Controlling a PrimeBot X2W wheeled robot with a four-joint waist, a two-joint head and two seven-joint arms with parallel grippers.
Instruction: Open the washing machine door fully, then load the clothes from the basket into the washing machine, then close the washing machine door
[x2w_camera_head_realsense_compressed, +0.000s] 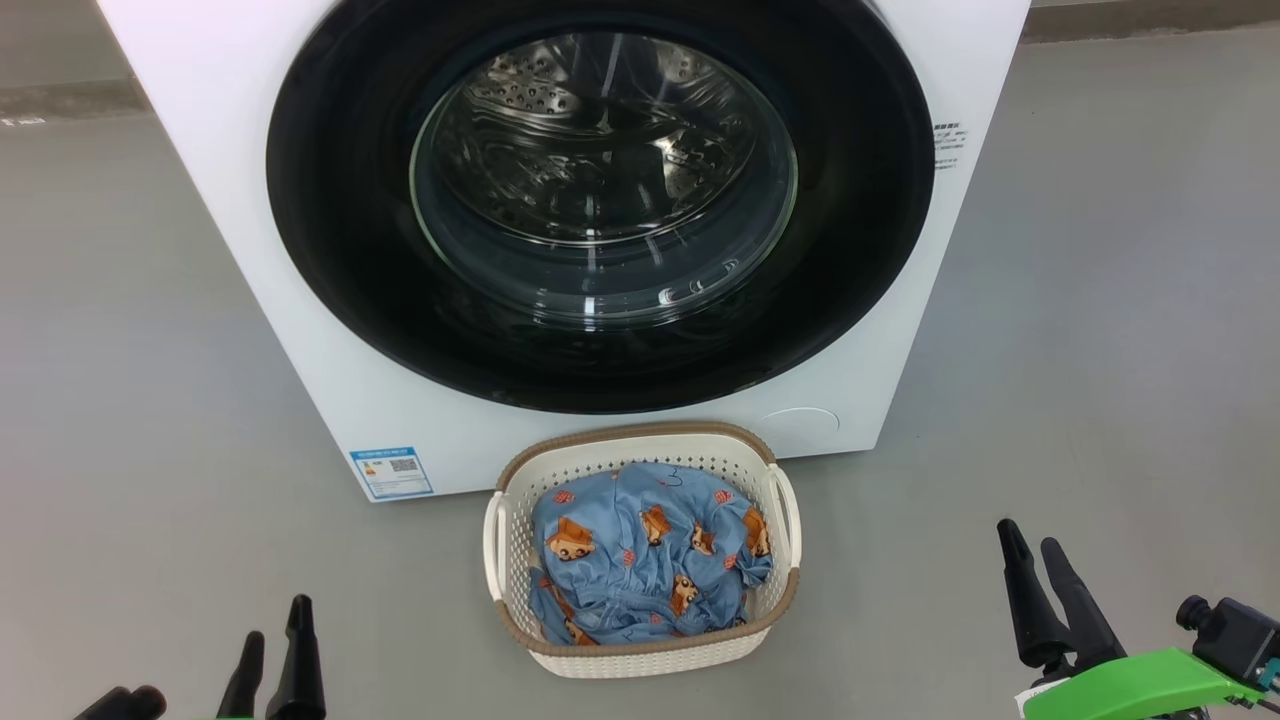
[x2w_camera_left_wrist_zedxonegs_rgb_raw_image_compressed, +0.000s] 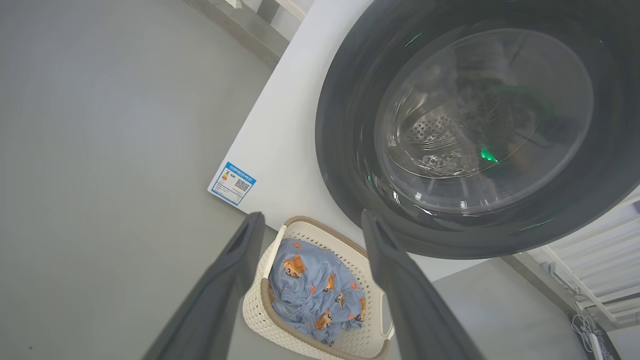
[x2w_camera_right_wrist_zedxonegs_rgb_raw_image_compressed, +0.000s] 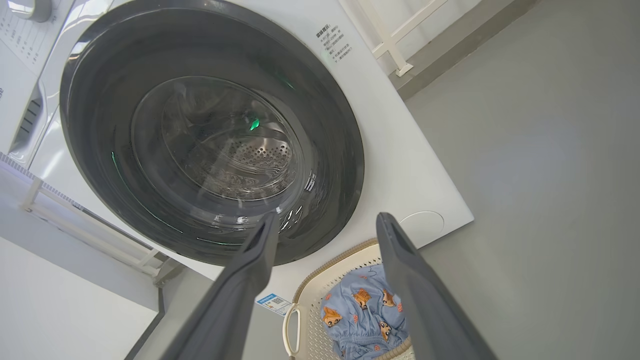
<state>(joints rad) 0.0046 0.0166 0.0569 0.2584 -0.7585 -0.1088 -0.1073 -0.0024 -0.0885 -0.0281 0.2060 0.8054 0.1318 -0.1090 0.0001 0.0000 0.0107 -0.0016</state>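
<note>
Head view: left tool and right tool both spread apart (empty), clear of the basket.

Black claw fingers, green bracket

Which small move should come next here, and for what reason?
Probably lift the right pincer toward the black rim of the washing machine door: it is shut, the clothes lie in the basket, and the left pincer is open and empty too.
</note>
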